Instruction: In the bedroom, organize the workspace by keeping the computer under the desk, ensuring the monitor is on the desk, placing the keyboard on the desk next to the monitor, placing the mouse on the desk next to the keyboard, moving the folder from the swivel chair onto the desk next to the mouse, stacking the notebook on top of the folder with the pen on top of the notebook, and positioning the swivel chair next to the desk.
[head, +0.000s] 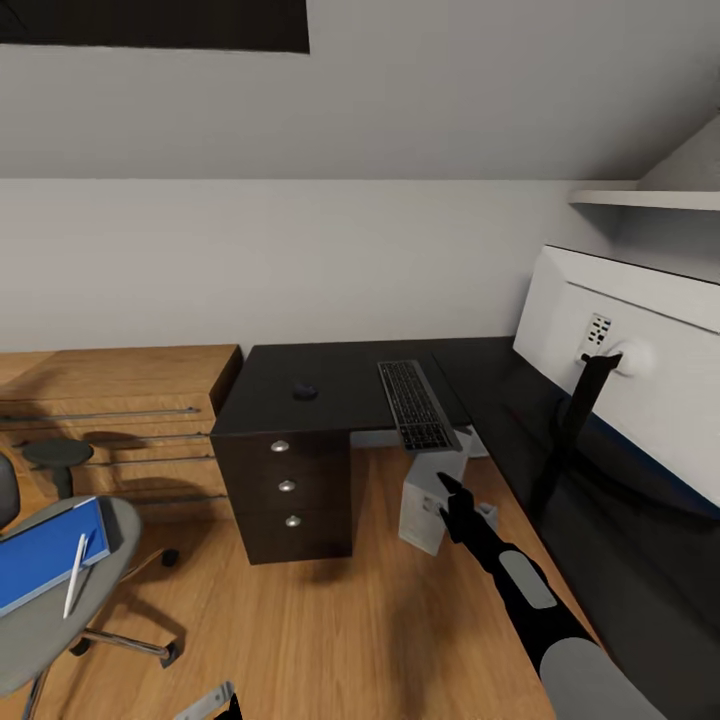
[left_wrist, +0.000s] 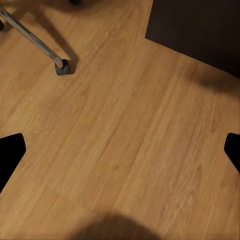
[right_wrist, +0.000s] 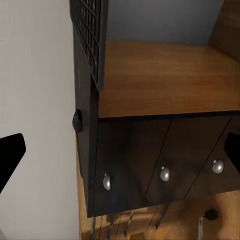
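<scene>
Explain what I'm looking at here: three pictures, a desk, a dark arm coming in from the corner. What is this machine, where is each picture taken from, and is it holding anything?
These are simulator renders of a wheeled robot with two arms. The big picture comes from its head camera, looking down over the room. The dark arm at lower right is its right arm, ending in the right gripper, which is open and holds nothing.

The glossy black desk carries the keyboard, the small black mouse and, at the right, the monitor seen from its white back. The pale computer stands on the floor beneath. On the swivel chair lie the blue folder and the white pen.

The other two pictures come from cameras near each gripper. The left one looks at the wood floor and a chair wheel; the left gripper is open and empty. The right one sees the desk's drawers, tilted sideways.
</scene>
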